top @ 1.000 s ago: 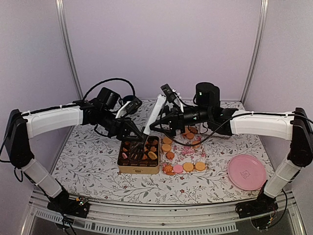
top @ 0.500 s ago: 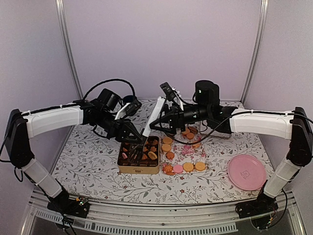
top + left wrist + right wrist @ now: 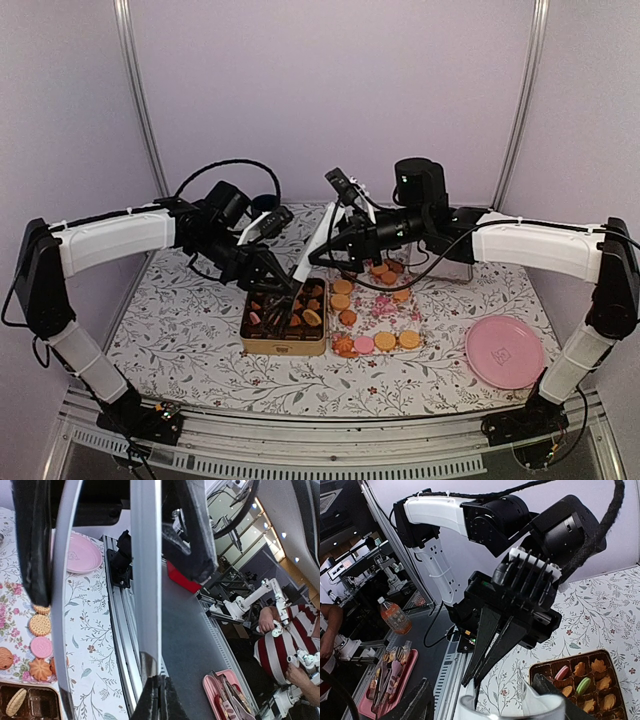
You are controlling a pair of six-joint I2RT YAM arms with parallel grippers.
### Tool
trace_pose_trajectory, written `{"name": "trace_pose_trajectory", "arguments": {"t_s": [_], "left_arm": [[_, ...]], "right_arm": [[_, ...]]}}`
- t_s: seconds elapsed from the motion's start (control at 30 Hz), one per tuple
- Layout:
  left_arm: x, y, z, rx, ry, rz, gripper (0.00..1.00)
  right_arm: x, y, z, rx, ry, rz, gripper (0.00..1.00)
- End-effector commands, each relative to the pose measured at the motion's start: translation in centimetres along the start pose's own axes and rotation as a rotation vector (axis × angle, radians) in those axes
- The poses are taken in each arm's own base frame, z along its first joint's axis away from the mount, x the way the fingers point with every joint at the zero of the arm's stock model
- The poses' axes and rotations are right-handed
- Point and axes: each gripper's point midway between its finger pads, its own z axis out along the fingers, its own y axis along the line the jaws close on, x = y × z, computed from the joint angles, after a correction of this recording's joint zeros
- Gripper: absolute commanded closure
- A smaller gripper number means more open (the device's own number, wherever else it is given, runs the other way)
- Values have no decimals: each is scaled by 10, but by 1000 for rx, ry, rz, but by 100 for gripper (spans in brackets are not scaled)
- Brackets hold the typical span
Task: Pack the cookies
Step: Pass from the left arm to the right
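On my bench (image 3: 180, 330) the compartmented box (image 3: 283, 346) sits near the middle. Loose cookies (image 3: 385, 340) lie just right of it, and others sit in its compartments. The plate (image 3: 505, 352) lies well apart at the right, near the front edge. Above the box's rear edge a tilted pair of tongs hangs between my left tool (image 3: 288, 290) and right tool (image 3: 335, 250).

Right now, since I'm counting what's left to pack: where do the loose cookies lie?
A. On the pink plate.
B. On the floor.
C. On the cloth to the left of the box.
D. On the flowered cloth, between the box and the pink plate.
D: the loose cookies lie on the flowered cloth, to the right of the box and left of the pink plate, not touching the plate.
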Motion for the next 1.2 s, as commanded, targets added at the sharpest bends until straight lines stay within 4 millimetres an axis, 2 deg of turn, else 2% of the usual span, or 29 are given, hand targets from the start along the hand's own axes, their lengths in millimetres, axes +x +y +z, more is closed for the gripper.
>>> {"name": "trace_pose_trajectory", "arguments": {"t_s": [0.0, 0.27, 0.43, 0.63, 0.77, 0.87, 1.0, 1.17], "left_arm": [[-4, -3, 4, 14, 9, 31, 100], [-8, -1, 4, 9, 12, 32, 100], [-9, -3, 3, 6, 16, 40, 100], [-9, 0, -1, -27, 26, 53, 100], [-10, 13, -8, -98, 39, 66, 100], [-6, 39, -15, -244, 75, 71, 92], [-5, 65, -29, -392, 99, 52, 79], [2, 82, -50, -506, 102, 32, 64]], "right_arm": [[12, 2, 5, -5, 50, 8, 34], [7, 3, 21, -5, 38, -27, 41], [21, -4, 31, 3, 68, 7, 48], [25, -6, 20, 69, 68, 9, 52], [23, -15, 8, 177, 58, 3, 58], [21, -23, 2, 250, 54, -9, 58], [17, -34, -6, 350, 42, -22, 62], [11, -43, -17, 455, 20, -47, 62]]}}
